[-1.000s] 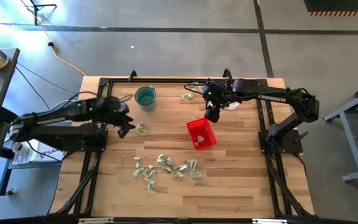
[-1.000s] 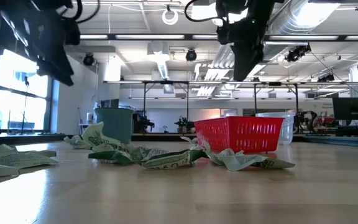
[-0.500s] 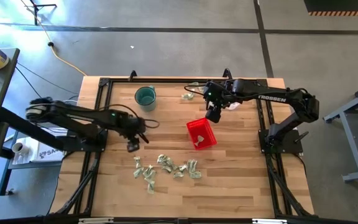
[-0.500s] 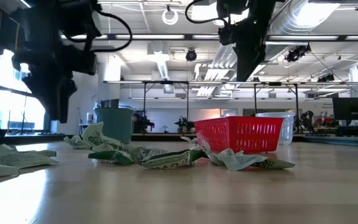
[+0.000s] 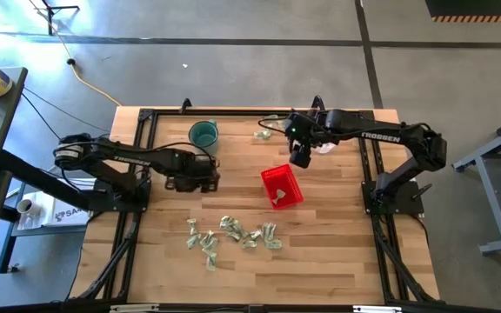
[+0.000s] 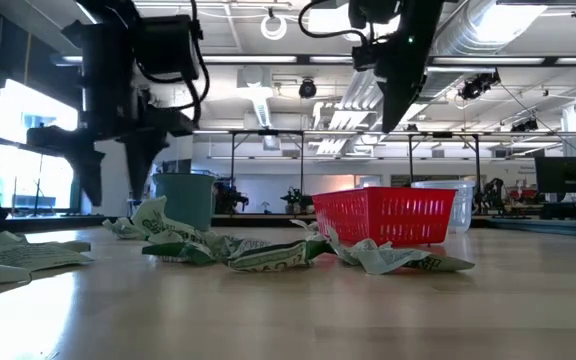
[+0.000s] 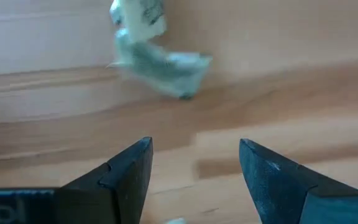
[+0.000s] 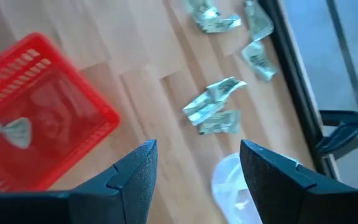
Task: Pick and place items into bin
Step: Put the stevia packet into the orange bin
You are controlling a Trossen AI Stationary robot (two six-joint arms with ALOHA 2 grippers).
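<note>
Left gripper [image 5: 209, 182] hangs low, fingers spread, seemingly empty.

A robotics laboratory in an open, industrial-style hall. A wooden table [image 5: 320, 261] in a black metal frame [image 5: 137, 217] carries two dark arms and stands on a grey concrete floor [image 5: 259, 69] crossed by a yellow cable [image 5: 90, 83]. Beyond the table, the low view shows exposed ceiling ducts [image 6: 508, 40], strip lighting, large windows [image 6: 28, 150] and a monitor [image 6: 565, 175].
</note>
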